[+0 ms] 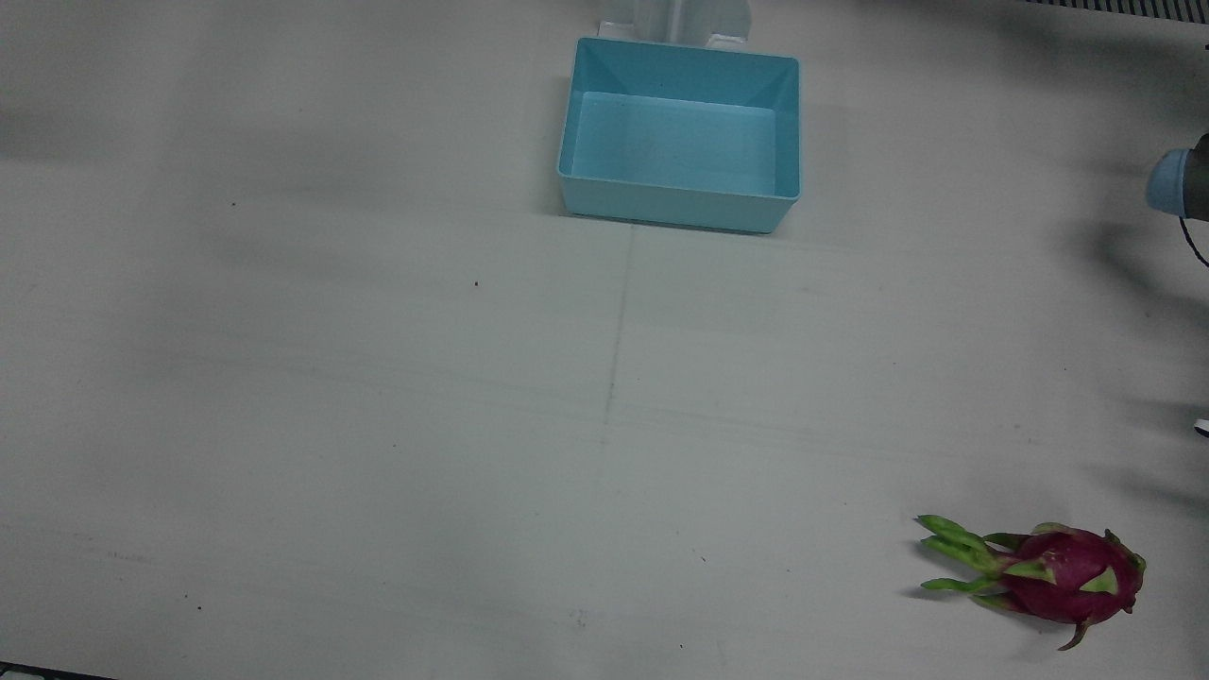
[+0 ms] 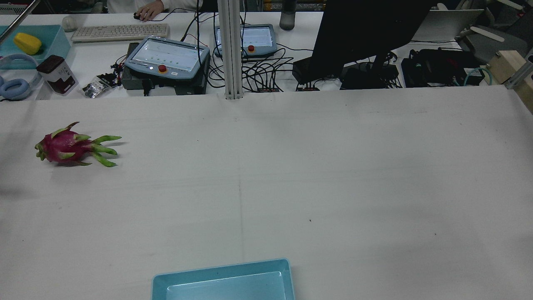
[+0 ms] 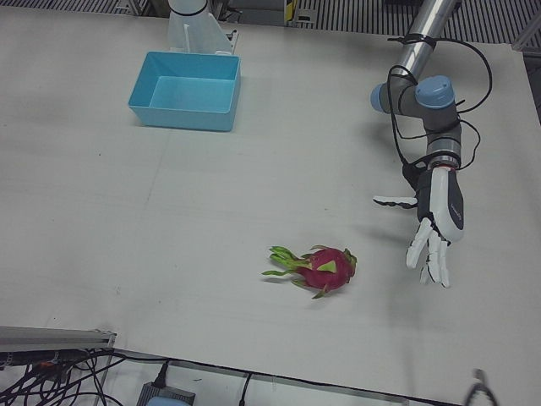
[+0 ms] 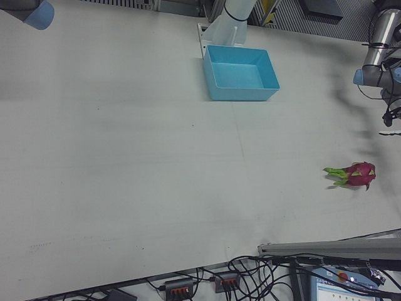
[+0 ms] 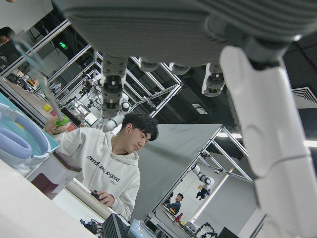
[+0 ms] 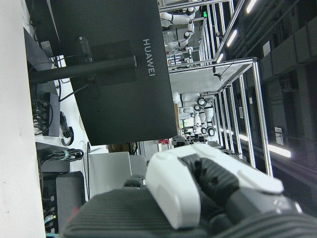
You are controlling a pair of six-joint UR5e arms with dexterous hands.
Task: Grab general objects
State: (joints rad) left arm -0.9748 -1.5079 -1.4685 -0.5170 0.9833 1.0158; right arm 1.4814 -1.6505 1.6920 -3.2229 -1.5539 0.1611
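Observation:
A pink dragon fruit with green scales lies on the white table near the operators' edge; it also shows in the front view, the rear view and the right-front view. My left hand hangs open to the right of it in the left-front view, fingers spread, apart from the fruit and holding nothing. Its fingers fill the left hand view. Only part of my right hand shows, in the right hand view; it holds nothing.
An empty light-blue bin stands at the robot's side of the table, mid-width; it also shows in the left-front view. The left arm's elbow sits at the front view's right edge. Beyond the table are the operators' desk, a monitor and cables.

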